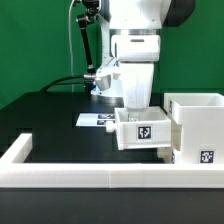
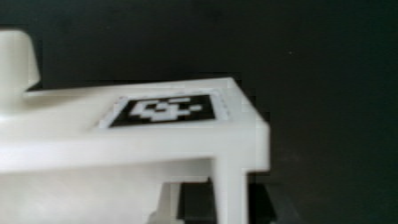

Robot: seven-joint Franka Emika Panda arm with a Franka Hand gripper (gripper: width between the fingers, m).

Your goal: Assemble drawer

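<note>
A small white open-topped tray point(image 1: 143, 130) with a black-and-white tag on its front is held up above the table behind the front rail. My gripper point(image 1: 133, 108) holds it from above by its rim. In the wrist view the tray point(image 2: 107, 150) fills the left and lower part of the picture with a tag point(image 2: 169, 110) on it. My gripper point(image 2: 230, 200) has a dark finger point(image 2: 194, 198) on each side of a thin white tray wall, so it is shut on that wall. The tall white housing point(image 1: 197, 125) stands close by on the exterior view's right and carries a tag low down. A second tray is not in view.
A low white rail point(image 1: 90, 178) edges the black table along the front and the exterior view's left. The marker board point(image 1: 97, 120) lies flat behind the tray. A black cable and stand point(image 1: 85, 50) rise at the back.
</note>
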